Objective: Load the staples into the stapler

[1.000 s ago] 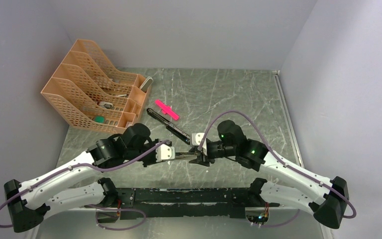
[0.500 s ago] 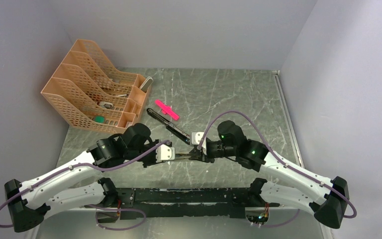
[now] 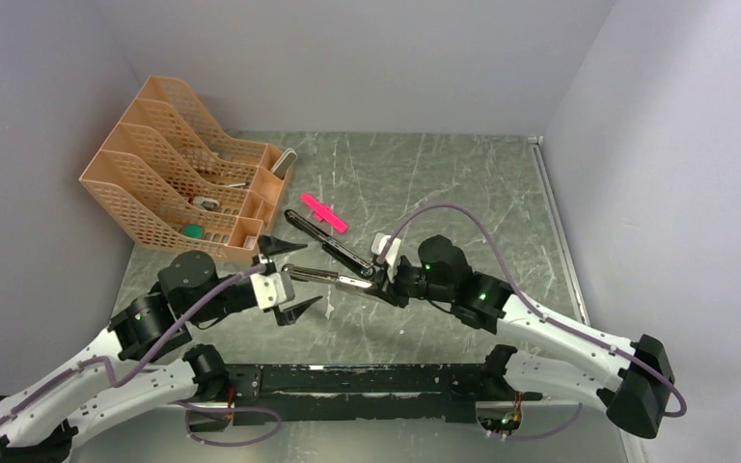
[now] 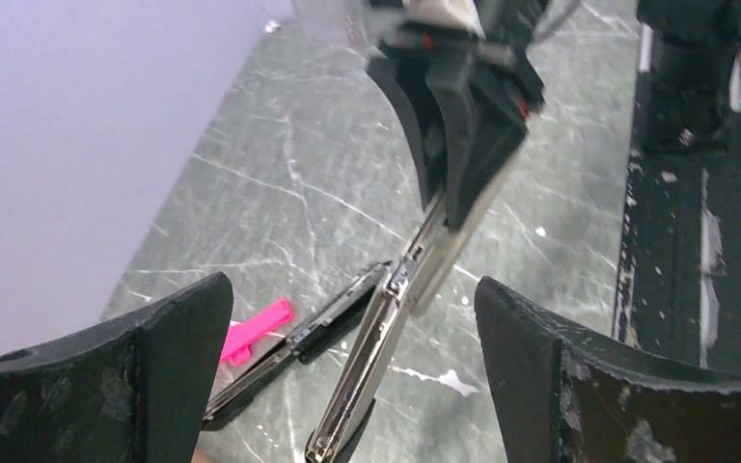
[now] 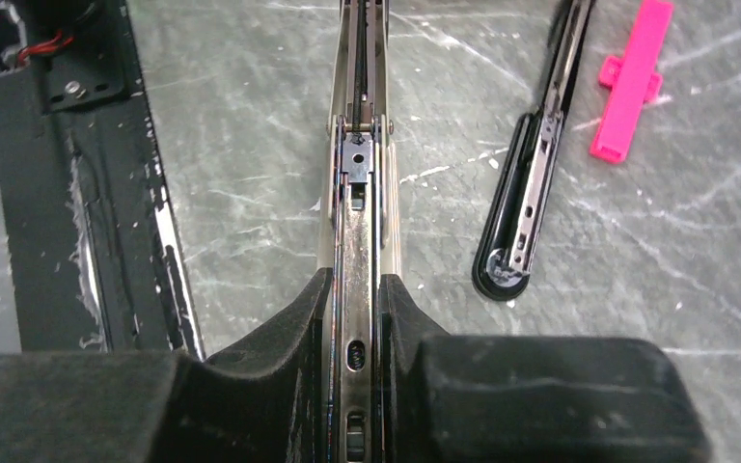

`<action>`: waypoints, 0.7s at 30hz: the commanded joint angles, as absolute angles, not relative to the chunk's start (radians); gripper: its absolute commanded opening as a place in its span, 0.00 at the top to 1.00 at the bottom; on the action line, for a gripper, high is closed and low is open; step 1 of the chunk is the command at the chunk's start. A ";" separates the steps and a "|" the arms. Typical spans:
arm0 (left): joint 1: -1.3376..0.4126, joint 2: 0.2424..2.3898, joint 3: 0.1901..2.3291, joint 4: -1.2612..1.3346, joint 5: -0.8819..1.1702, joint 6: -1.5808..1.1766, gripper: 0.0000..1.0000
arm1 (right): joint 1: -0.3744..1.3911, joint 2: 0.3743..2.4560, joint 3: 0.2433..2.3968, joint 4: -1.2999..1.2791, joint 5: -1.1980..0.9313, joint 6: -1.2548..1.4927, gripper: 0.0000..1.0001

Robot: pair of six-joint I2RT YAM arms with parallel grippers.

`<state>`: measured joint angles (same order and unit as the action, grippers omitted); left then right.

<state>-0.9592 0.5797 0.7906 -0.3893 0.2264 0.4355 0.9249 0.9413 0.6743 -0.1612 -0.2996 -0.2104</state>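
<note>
Handoff state: right gripper [image 5: 355,289] pinched narrow on the long, narrow stapler with a shiny silver metal rail [image 5: 357,217]; left gripper [image 3: 309,275] spread wide, nothing in it.

The stapler sticks out from the right fingers toward the left arm, above the grey marbled table [image 3: 444,183], just beside the slim black-and-silver stick [image 5: 537,159] and near the bright pink plastic piece [image 5: 632,82]. The staples are most likely the small pack in the orange organizer's small front compartment, so I'd look there first. Keep the right grip firm, rail channel up, no twisting. The left should pinch a strip by its sides, align it along the rail and slide it in flat. Risk: the strip snaps or skates off.
</note>
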 commanded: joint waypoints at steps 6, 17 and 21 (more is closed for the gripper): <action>-0.960 0.617 0.794 -0.177 -0.037 0.182 0.01 | 1.011 1.071 0.578 0.205 -0.035 0.045 1.00; -0.959 0.855 1.072 -0.243 -0.071 -0.095 0.01 | 1.095 1.345 0.591 0.429 0.268 0.102 1.00; -0.960 0.909 1.102 -0.208 -0.116 -0.039 0.01 | 1.095 1.413 0.591 0.490 0.295 0.104 1.00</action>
